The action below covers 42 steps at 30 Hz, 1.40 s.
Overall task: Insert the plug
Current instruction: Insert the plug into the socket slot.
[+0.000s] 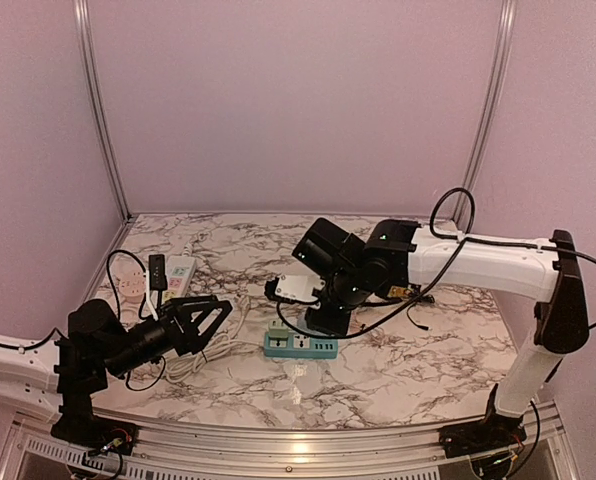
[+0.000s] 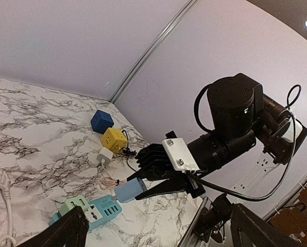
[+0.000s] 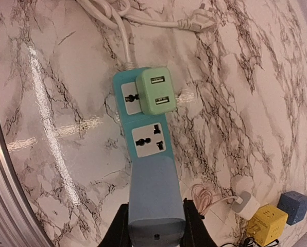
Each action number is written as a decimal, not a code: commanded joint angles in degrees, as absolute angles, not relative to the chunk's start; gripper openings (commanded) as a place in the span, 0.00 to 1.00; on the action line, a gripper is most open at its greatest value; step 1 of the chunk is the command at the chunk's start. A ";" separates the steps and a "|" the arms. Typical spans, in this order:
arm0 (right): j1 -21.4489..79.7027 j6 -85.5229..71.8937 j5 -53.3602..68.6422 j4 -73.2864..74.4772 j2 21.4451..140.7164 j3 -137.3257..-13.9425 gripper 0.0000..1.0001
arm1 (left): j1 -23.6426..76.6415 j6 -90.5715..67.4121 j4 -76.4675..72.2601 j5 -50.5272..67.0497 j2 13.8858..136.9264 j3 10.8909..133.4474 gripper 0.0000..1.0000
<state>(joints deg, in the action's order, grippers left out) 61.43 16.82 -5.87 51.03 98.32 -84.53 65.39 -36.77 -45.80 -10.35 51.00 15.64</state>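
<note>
A light blue plug (image 3: pixel 156 203) is clamped between my right gripper's (image 3: pixel 156 226) black fingers (image 3: pixel 120 229). The plug hangs just above the teal power strip (image 3: pixel 143 135), near its free socket (image 3: pixel 148 139). From the left wrist view the plug (image 2: pixel 130 190) tilts down toward the strip (image 2: pixel 99 213), a small gap apart. A green USB adapter (image 3: pixel 154 91) sits in the strip's other socket. My left gripper (image 1: pixel 203 315) stands open and empty, left of the strip (image 1: pixel 300 345). The right gripper (image 1: pixel 323 318) hovers over the strip.
The strip's white cable (image 3: pixel 143 18) coils toward the left arm. A white charger (image 3: pixel 244 203), a yellow cube (image 3: pixel 267 224) and a blue cube (image 3: pixel 293 206) lie beyond the strip. A white power strip (image 1: pixel 178 275) lies at the back left.
</note>
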 commanded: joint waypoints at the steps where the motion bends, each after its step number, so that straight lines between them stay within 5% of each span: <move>1: 61.13 24.76 -9.89 52.37 101.67 -88.63 0.00 | 65.48 -36.20 -45.29 -11.07 49.46 13.80 0.99; 17: 61.15 30.73 -14.65 55.46 115.59 -98.26 0.00 | 65.48 -36.39 -45.53 -12.38 47.06 10.87 0.99; 42: 61.60 30.50 -12.52 54.95 113.21 -93.87 0.00 | 65.47 -37.44 -47.81 -12.26 48.73 10.55 0.99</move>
<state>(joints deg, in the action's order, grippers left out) 61.43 30.28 -13.26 54.78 115.04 -94.13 65.39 -37.12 -45.93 -12.49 49.08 11.07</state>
